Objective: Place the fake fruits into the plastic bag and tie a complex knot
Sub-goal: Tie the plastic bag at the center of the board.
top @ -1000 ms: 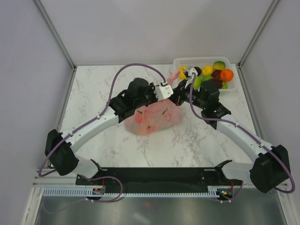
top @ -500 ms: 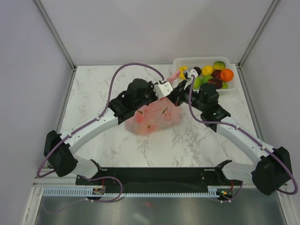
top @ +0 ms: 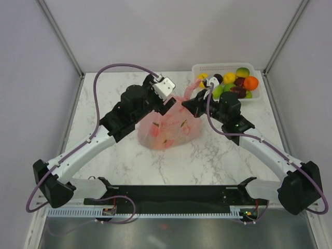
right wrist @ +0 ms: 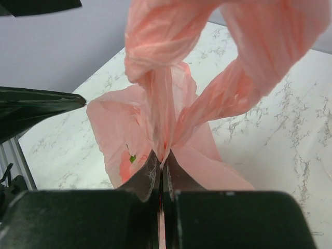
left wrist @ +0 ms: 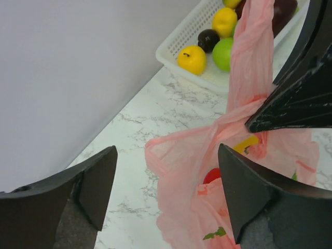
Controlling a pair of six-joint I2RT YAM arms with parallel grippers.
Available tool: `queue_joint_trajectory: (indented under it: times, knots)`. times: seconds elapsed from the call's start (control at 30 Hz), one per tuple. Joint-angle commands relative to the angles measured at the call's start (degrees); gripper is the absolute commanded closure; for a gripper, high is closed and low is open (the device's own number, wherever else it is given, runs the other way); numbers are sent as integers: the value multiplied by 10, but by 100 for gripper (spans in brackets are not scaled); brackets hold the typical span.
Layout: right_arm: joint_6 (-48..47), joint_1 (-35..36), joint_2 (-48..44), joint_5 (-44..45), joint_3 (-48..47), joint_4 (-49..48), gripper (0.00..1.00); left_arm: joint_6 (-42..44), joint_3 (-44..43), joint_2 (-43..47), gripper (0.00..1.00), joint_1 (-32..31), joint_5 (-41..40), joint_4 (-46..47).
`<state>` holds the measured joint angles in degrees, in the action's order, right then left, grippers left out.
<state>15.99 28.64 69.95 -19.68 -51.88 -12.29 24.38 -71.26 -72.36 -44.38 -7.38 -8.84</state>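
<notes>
The pink plastic bag [top: 168, 129] lies mid-table with fake fruits inside: a red one [left wrist: 211, 175] and a yellow one [left wrist: 246, 143] show through the film. My right gripper [right wrist: 162, 161] is shut on the bag's gathered handles [right wrist: 166, 98], which loop upward above its fingers. In the top view the right gripper [top: 188, 105] sits at the bag's upper right edge. My left gripper [left wrist: 166, 192] is open; the bag's loose left rim lies below the gap between its jaws. From above, the left gripper [top: 167, 104] hovers at the bag's top left. No knot is in view.
A white lattice basket [top: 205, 68] at the back right holds more fruits: yellow [left wrist: 192, 58], green [left wrist: 224, 53], dark purple [left wrist: 208, 39], orange [top: 251, 83]. A pink handle strip [left wrist: 251, 46] rises in front of it. Walls enclose the table on three sides.
My left gripper has opened, let go of the bag and risen. The right gripper stays shut on the handles in nearly the same place.
</notes>
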Motion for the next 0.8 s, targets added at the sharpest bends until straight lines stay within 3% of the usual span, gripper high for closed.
queue_joint_trajectory:
  times: [0.0, 0.07, 0.23, 0.3, 0.33, 0.4, 0.77]
  knots:
    - [-15, -2, 8, -16, -3, -11, 100, -130, -47, 11, 10, 1, 0, 31]
    - [-17, -2, 8, -15, -2, -11, 100, -212, -77, 5, 1, 1, 7, 15]
    - [-18, -2, 4, -18, -1, -10, 100, -295, -133, -10, 0, 9, 111, -11]
    - [-16, -2, 4, -21, -1, -9, 100, -297, -160, -27, 6, 14, 129, -24]
    - [-16, -2, 4, -20, -1, -10, 100, -297, -174, -36, 22, 13, 128, -35]
    - [-13, -1, 4, -24, -1, -10, 100, -297, -221, -67, 28, 13, 133, -69]
    - [-8, -2, 3, -26, 1, -15, 100, -304, -313, -166, 26, 12, 176, -115]
